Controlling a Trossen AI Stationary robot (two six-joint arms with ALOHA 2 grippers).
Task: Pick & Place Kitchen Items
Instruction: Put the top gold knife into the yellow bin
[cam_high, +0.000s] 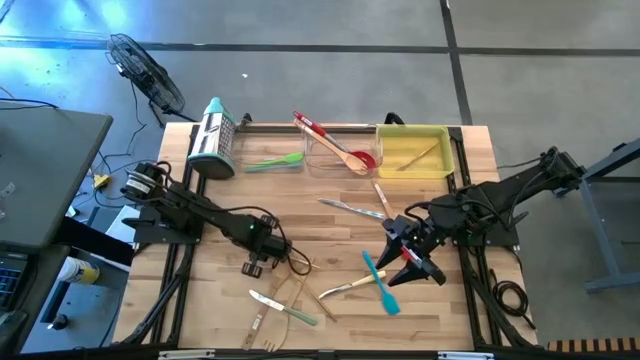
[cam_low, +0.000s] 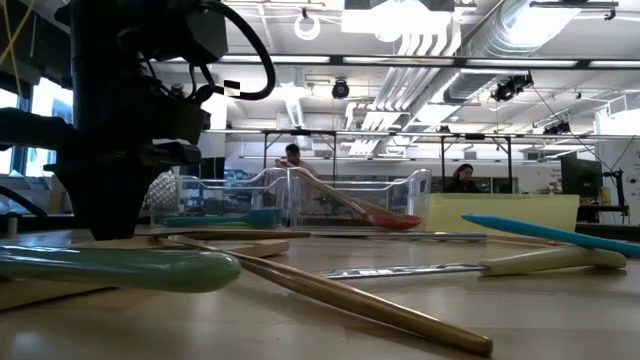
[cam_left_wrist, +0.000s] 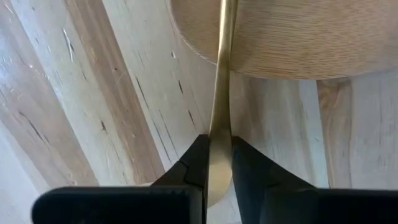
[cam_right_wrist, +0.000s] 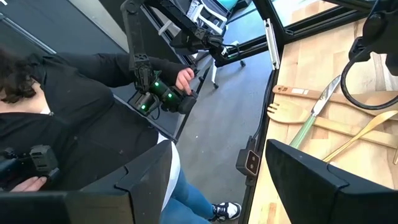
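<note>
The left gripper (cam_high: 254, 267) is down at the table (cam_high: 220, 300), and the left wrist view shows its two dark fingers (cam_left_wrist: 193, 165) pinched on a thin gold-coloured metal utensil, which lies across a separate wooden piece just ahead of the fingertips. The right gripper (cam_high: 418, 262) waits well off to the side with its fingers spread and nothing between them; a blue spatula (cam_high: 381, 285) lies just beside it.

Judging by how things lie, the job is at an early stage. Far beyond the working gripper, at the back edge, a clear tray (cam_high: 338, 150) holds a red spatula (cam_high: 330, 135) and a wooden spoon, and the yellow tray (cam_high: 412, 150) next to it holds one pale utensil. A green spatula (cam_high: 275, 160) rests in another clear tray near the steel grater (cam_high: 214, 140). Most pieces are loose on the boards: a small knife (cam_high: 264, 299) and wooden pieces just below the left gripper, a metal knife (cam_high: 350, 207) between the two arms, more around the right one.

Only the left wrist view settles the grip; from above the fingertips merge with the arm. The low view shows the utensil flat on the wood, not yet lifted. The right wrist view alone shows a person in dark clothes beside the table.
</note>
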